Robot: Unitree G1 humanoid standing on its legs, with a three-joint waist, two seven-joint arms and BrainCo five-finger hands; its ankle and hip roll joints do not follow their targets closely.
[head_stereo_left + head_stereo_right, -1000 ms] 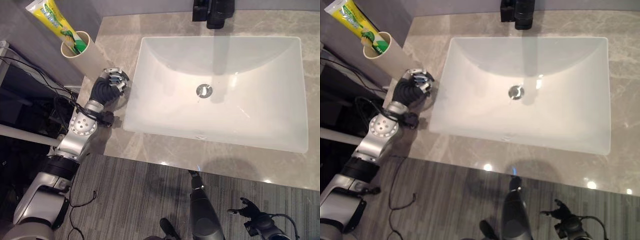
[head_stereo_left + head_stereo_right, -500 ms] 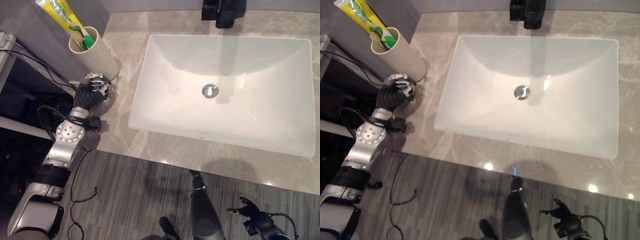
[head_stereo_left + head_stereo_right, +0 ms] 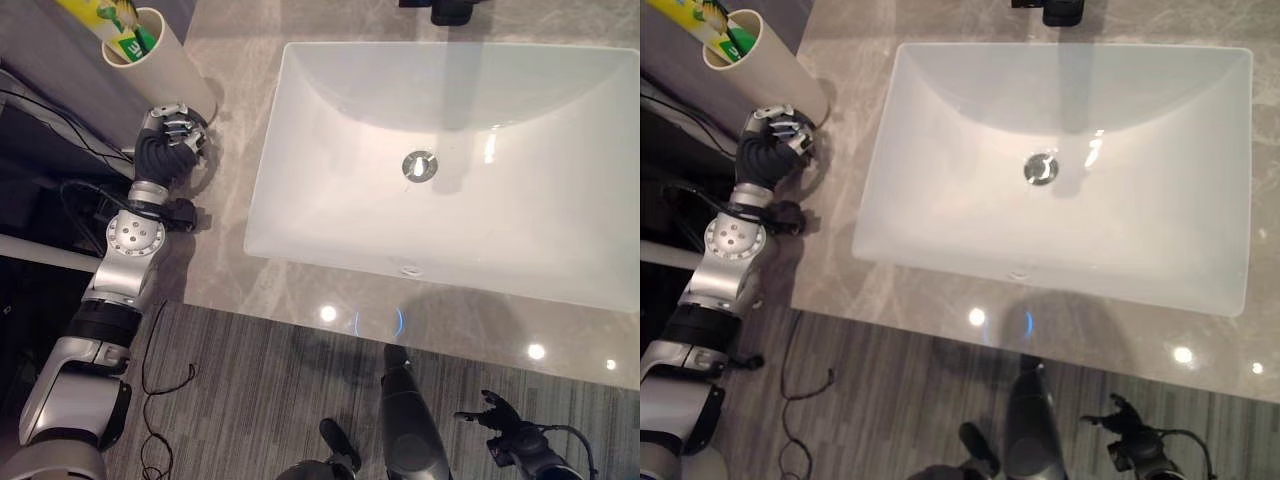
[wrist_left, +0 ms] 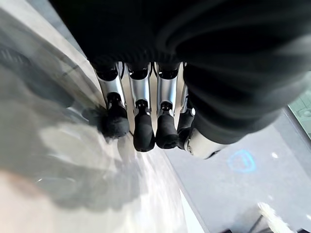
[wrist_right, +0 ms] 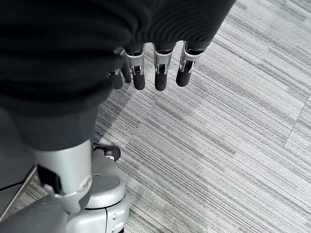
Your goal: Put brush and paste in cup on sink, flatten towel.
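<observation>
my left hand [image 3: 168, 135] rests on the grey marbled stone counter [image 3: 225, 190], its fingers [image 4: 144, 131] curled down with nothing in them, dark tips touching the stone in my left wrist view. it sits just beside the foot of the tall beige cylindrical cup [image 3: 160, 62], at the counter's left end.

the cup stands upright near the back left corner of the counter. a yellow and green tube of toothpaste [image 3: 702, 14] leans out of its mouth, and something green [image 3: 138, 42] shows inside the rim beside it; i cannot tell whether that is the brush.

to the right of the cup and my hand lies the wide white rectangular sink basin [image 3: 330, 150], with a round metal drain [image 3: 420, 165] near its middle. a black tap [image 3: 452, 10] stands at the basin's back edge.

my right hand [image 5: 155, 68] hangs low over the grey striped carpet floor [image 5: 228, 145], fingers straight and relaxed, holding nothing.
</observation>
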